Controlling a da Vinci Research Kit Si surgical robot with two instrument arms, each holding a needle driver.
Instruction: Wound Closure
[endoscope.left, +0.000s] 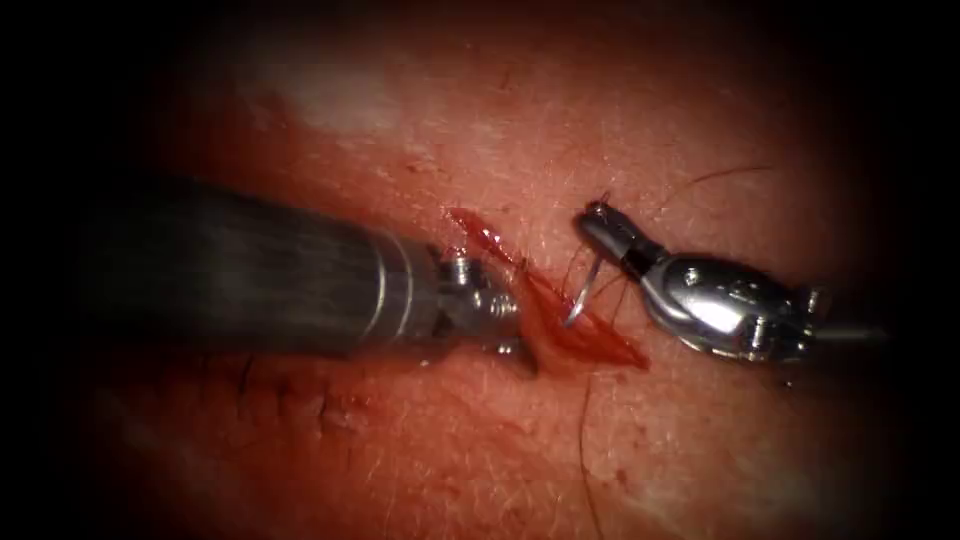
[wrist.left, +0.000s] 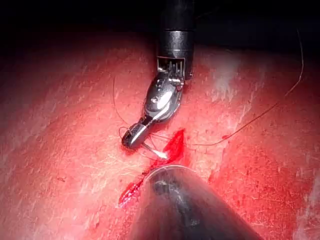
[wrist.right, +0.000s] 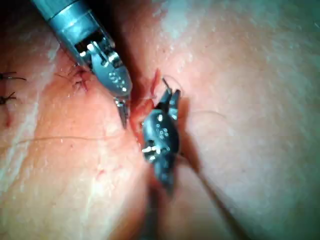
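The left end effector (endoscope.left: 515, 345), nearest the lens, is pressed at the cut's (endoscope.left: 545, 295) left lip; its grip cannot be told. The right end effector (endoscope.left: 597, 218) is clamped on the needle (endoscope.left: 583, 292) near its tail — thin, stiff, slippery — tip buried in the soft tissue (endoscope.left: 480, 440). Thread (wrist.left: 260, 112) is faintly traced.

**Needle at the cut's right edge**

We see the curved needle (endoscope.left: 583, 292) standing steeply, its tip down in the red cut (endoscope.left: 545, 295) of the tissue (endoscope.left: 480, 430). Dark thread (endoscope.left: 583, 440) trails across the tissue's right side.
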